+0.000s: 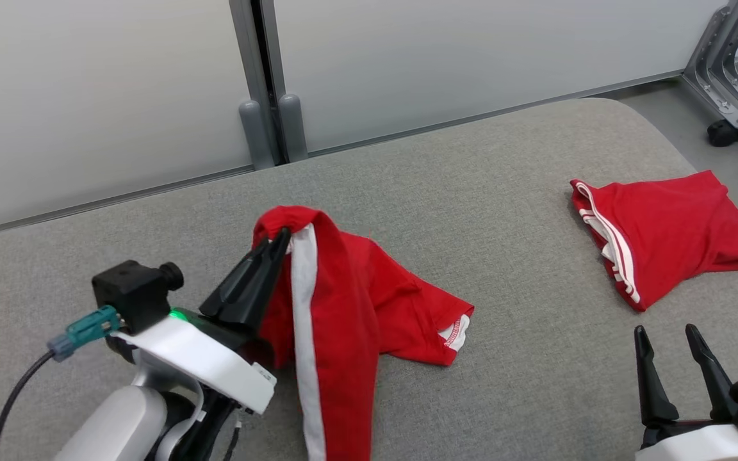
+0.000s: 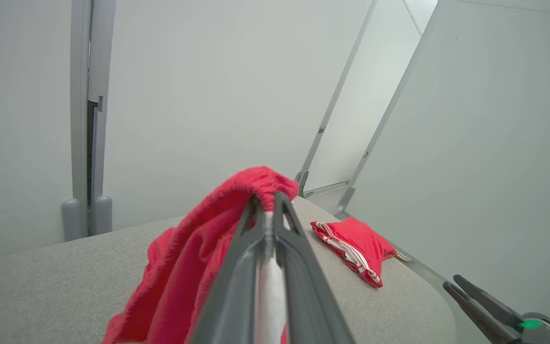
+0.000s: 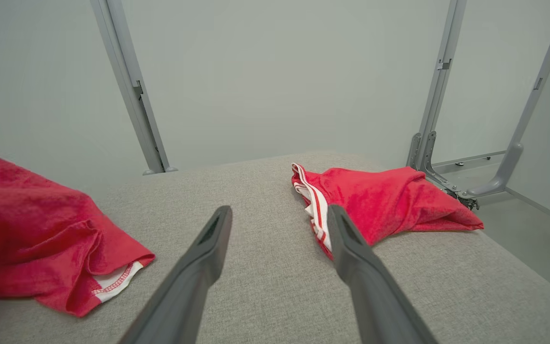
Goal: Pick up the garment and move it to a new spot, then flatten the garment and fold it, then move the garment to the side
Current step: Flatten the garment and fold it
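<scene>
A red garment [image 1: 356,301] with a white side stripe is lifted at one end off the grey cushioned surface [image 1: 503,211]; its lower part still drapes on the surface. My left gripper [image 1: 282,238] is shut on the garment's bunched top edge [image 2: 256,184], the red cloth hanging over its fingers [image 2: 237,267]. One hem of the garment [image 3: 55,239] lies at the left in the right wrist view. My right gripper [image 1: 664,336] stands open at the lower right, nothing between its fingers [image 3: 351,239], low over the bare surface.
A second red garment [image 1: 664,237] with white stripes lies folded at the right of the surface [image 3: 380,200] [image 2: 356,243]. Pale partition walls [image 1: 119,96] close the back. A grey wheeled metal stand [image 1: 734,83] is on the floor at the far right.
</scene>
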`<state>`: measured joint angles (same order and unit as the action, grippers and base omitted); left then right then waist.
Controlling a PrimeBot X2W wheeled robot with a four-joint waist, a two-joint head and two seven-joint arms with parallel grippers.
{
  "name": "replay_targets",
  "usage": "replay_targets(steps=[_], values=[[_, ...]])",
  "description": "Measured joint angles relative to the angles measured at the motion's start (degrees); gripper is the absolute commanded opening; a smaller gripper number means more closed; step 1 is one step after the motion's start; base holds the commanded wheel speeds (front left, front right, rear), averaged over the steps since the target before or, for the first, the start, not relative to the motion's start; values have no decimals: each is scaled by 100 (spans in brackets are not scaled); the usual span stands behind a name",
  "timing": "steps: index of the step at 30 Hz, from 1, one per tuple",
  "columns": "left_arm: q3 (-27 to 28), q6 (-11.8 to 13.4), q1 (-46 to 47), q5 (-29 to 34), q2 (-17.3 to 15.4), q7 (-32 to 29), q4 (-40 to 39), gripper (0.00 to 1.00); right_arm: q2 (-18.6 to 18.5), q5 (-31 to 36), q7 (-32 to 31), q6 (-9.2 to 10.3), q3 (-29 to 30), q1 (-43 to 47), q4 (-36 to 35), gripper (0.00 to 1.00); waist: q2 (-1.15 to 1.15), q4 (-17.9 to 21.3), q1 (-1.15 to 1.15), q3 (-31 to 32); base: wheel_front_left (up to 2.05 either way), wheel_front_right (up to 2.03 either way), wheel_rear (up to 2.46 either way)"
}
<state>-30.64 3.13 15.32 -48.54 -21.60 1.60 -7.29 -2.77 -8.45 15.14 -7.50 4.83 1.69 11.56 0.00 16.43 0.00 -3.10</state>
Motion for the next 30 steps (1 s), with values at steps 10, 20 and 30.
replay_targets(steps=[10, 20, 30], values=[[455, 759, -469, 81, -485, -159, -839, 0, 0, 44, 0, 0, 210, 38, 7, 100, 0, -166, 0, 87, 0, 0, 0], [909, 826, -1523, -26, -801, 450, -245, 0, 0, -9, 0, 0, 109, 31, 42, 100, 0, -378, 0, -8, 0, 0, 0], [886, -165, -2340, -760, -424, 1001, 1956, 10, 1, 42, 0, 0, 68, 24, 68, 100, 0, -472, 0, -85, 0, 0, 0]])
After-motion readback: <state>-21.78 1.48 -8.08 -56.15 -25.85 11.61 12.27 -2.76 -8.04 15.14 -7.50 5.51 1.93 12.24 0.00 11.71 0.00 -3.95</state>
